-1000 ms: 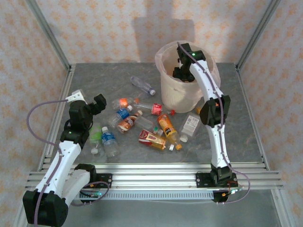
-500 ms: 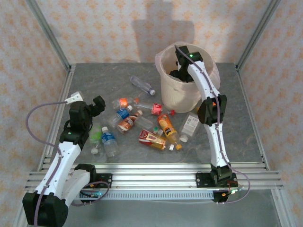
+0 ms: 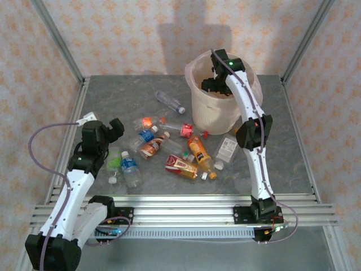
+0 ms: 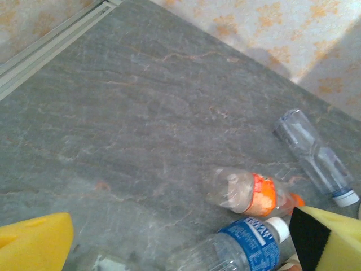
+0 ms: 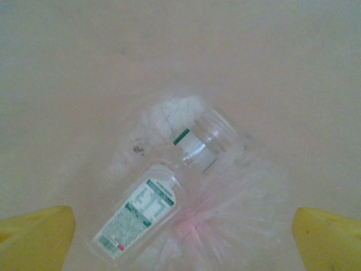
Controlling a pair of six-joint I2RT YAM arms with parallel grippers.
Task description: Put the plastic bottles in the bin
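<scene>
The beige bin (image 3: 198, 110) with its pinkish liner stands at the back right of the table. My right gripper (image 3: 213, 83) hangs open over its mouth. Seen from the right wrist, the right gripper (image 5: 183, 243) is empty, and far below it two clear plastic bottles lie on the liner: one with a white-and-green label (image 5: 141, 217) and one behind it (image 5: 204, 140). My left gripper (image 3: 115, 131) is open above the table's left side. From the left wrist, the left gripper (image 4: 180, 248) hovers near an orange-labelled bottle (image 4: 248, 192) and a blue-labelled bottle (image 4: 240, 251), touching neither.
Several bottles lie scattered mid-table: a clear one (image 3: 169, 101) at the back, an orange one (image 3: 197, 151), a red-and-yellow one (image 3: 180, 165), a white-labelled one (image 3: 227, 149), and a green one (image 3: 114, 159) beside a blue-labelled one (image 3: 131, 169). Aluminium rails (image 3: 180, 203) edge the front.
The right gripper's jaws have opened wide above the bin and its wrist has turned slightly. The left arm has shifted a little toward the left.
</scene>
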